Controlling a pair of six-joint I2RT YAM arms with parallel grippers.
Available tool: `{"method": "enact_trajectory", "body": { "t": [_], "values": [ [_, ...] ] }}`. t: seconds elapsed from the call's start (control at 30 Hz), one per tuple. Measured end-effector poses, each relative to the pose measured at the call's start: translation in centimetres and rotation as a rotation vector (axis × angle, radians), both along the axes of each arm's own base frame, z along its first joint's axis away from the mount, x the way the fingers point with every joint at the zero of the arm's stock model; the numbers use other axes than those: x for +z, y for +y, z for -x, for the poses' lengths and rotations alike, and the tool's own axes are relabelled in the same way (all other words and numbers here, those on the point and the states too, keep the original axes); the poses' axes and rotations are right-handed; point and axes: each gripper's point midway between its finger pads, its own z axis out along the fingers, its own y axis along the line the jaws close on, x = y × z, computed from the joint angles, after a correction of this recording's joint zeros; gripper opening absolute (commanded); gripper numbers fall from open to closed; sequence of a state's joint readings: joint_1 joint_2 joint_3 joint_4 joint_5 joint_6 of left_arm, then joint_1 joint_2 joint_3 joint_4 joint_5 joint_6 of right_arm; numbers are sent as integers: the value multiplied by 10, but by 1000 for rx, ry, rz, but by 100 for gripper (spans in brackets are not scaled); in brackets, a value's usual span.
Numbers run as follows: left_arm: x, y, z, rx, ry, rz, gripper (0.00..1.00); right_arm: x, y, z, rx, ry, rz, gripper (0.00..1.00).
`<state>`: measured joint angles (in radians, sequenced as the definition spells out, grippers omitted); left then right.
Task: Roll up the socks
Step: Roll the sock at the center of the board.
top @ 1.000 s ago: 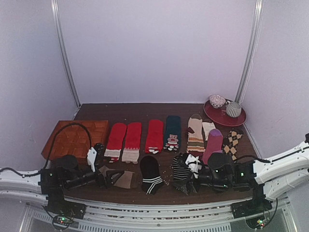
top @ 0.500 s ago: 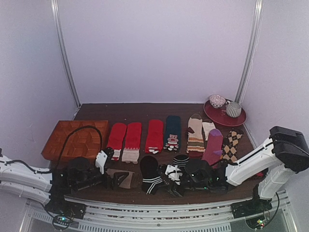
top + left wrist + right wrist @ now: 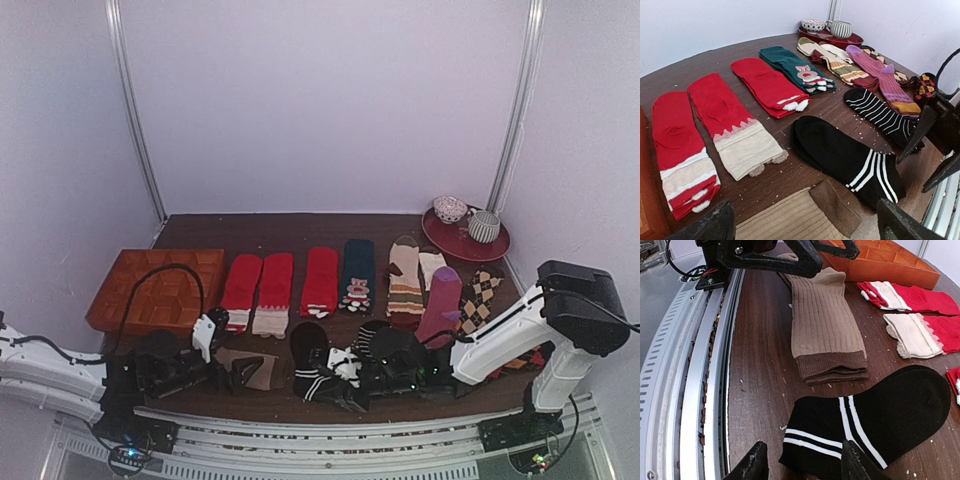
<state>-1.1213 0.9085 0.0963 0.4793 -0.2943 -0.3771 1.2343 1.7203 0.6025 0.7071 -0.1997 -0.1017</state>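
Two fingers (image 3: 752, 465) of the right gripper (image 3: 805, 466) stand apart, one on either side of the white-banded cuff of the black sock (image 3: 880, 410). The finger nearer the rail shows a gap to the cuff's edge, and nothing is clamped. This black sock lies flat on the table (image 3: 760, 370), cuff toward the near edge and toe toward the back. The thinly striped sock (image 3: 880, 112) lies flat beside it on the right-arm side, with a strip of bare table between them. The left gripper (image 3: 805, 227) has its fingers spread wide and holds nothing. The brown-cuffed end of the tan sock (image 3: 790, 220) lies between them in the wrist view, just beside the black sock. Farther back, red socks (image 3: 715, 115) with pale cuffs lie in a row with other socks. A wooden tray (image 3: 150, 290) sits at the left, and a red plate (image 3: 465, 245) sits in the far right corner.
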Motion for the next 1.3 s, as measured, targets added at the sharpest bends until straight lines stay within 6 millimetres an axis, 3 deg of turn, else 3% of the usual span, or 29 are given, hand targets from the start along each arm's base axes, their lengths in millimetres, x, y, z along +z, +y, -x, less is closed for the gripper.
{"method": "enact_trajectory", "body": {
  "t": [0.27,0.73,1.13,1.3],
  "values": [
    [6,4,2,0,-17,36,98,-11,3,11,29,8,48,52],
    [12,4,2,-3,-30,54,95,-38,7,6,35,-33,151,50],
    [10,-1,9,-55,-27,41,80,-41,14,-6,-25,-36,170,9],
    [6,-6,14,-100,-22,28,80,-40,15,-14,-74,30,180,6]
  ]
}}
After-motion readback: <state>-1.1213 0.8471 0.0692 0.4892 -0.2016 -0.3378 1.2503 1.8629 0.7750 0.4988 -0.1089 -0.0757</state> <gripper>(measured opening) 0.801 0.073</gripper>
